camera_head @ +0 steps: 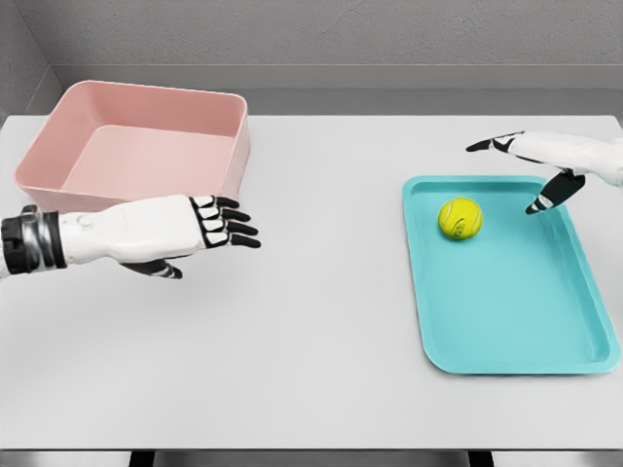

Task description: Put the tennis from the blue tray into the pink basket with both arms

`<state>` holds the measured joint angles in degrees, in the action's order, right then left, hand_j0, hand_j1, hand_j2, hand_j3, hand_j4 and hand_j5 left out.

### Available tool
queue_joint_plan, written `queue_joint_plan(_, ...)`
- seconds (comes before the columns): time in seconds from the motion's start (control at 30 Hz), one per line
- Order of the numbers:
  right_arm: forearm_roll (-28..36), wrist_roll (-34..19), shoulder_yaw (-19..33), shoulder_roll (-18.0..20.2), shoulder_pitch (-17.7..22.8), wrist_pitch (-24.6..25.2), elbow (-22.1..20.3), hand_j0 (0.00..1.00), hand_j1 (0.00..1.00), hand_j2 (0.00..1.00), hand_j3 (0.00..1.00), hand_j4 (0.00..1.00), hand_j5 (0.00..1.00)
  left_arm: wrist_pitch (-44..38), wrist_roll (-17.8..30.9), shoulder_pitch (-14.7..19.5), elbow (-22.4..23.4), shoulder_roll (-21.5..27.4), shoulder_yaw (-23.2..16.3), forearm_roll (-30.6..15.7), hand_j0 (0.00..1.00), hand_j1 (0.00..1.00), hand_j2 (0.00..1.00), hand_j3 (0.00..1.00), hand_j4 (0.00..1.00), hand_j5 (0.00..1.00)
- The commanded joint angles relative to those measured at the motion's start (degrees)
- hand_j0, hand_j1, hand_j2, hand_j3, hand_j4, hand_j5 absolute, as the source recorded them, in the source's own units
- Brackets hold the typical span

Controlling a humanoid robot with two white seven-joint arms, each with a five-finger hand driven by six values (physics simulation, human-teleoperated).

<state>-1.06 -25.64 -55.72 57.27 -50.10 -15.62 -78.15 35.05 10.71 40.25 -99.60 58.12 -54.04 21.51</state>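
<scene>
Right hand (545,165) fingers apart beside tennis ball (460,218) in blue tray (516,321); close round it squarely. Left hand (185,229) empty, fingers apart.

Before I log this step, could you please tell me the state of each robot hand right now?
Left robot hand: open, fingers extended, holding nothing, in front of the pink basket.
Right robot hand: open, holding nothing, above the blue tray near the tennis ball.
</scene>
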Motion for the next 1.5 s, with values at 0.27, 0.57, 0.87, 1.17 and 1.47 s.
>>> queue_joint_plan(0.27, -0.34, 0.32, -3.16, -2.77, -0.26, -0.46, 0.02, 1.0, 1.0, 1.0, 1.0, 1.0, 1.0, -0.05, 0.71, 0.26, -1.39, -4.94, -4.67, 3.63, 1.0, 1.0, 1.0, 1.0, 1.0, 1.0)
queue_joint_plan(0.57, -0.69, 0.06, -4.83, -6.02, -0.09, -0.02, 1.95, 1.0, 1.0, 1.0, 1.0, 1.0, 1.0, -0.05, 3.08, 1.93, -1.13, -4.77, -9.24, -3.49, 1.0, 1.0, 1.0, 1.0, 1.0, 1.0)
queue_joint_plan(0.87, -0.78, 0.06, -6.94, -8.22, -0.18, 0.06, 4.85, 1.0, 1.0, 1.0, 1.0, 1.0, 1.0, -0.05, 8.8, 2.9, -1.39, -4.59, -8.72, -2.7, 1.0, 1.0, 1.0, 1.0, 1.0, 1.0)
queue_joint_plan(1.17, -0.87, -0.2, -7.21, -8.57, -0.26, -0.38, 4.85, 0.89, 0.89, 0.89, 0.89, 0.89, 0.89, -0.05, 18.73, 8.44, -1.39, -3.18, -9.07, -2.44, 1.0, 1.0, 1.0, 1.0, 1.0, 1.0)
queue_joint_plan(1.47, -0.87, -0.2, -7.21, -8.57, -0.26, -0.46, 6.08, 0.85, 0.85, 0.85, 0.85, 0.85, 0.85, -0.05, 18.47, 7.73, -1.48, -3.45, -8.45, -2.53, 1.0, 1.0, 1.0, 1.0, 1.0, 1.0)
